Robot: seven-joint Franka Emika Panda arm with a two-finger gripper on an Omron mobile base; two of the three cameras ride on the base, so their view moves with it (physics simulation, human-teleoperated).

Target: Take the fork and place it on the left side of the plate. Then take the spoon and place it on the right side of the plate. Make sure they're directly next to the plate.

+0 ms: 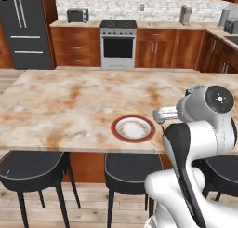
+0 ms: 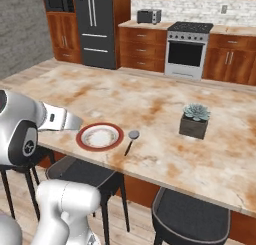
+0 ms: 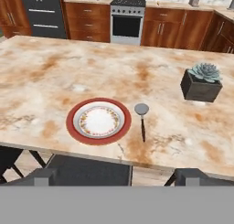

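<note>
Marbled stone, cream veined with rust, forms the worktop (image 3: 55, 67) on which the setting is laid. The plate (image 3: 98, 121), red-rimmed with a patterned white centre, sits near the front edge above the stools (image 1: 32, 169). The spoon (image 3: 142, 120) lies just beside the plate's right rim, grey bowl toward the far side, dark handle pointing back to the front edge, roughly parallel to the plate's side; a narrow strip of stone appears to separate them. That position suits the requirement for the right side.

No fork can be made out anywhere on the visible surface; the stone left of the plate is bare, so the left-side requirement is judged unmet on present evidence.

The hand (image 3: 117, 182) stands back from the worktop edge, raised, looking down over the plate. Its fingers (image 3: 43, 176) are spread fully apart and hold nothing.

A potted succulent (image 3: 202, 83) stands well apart to the right, clear of the setting and no obstruction to it.
</note>
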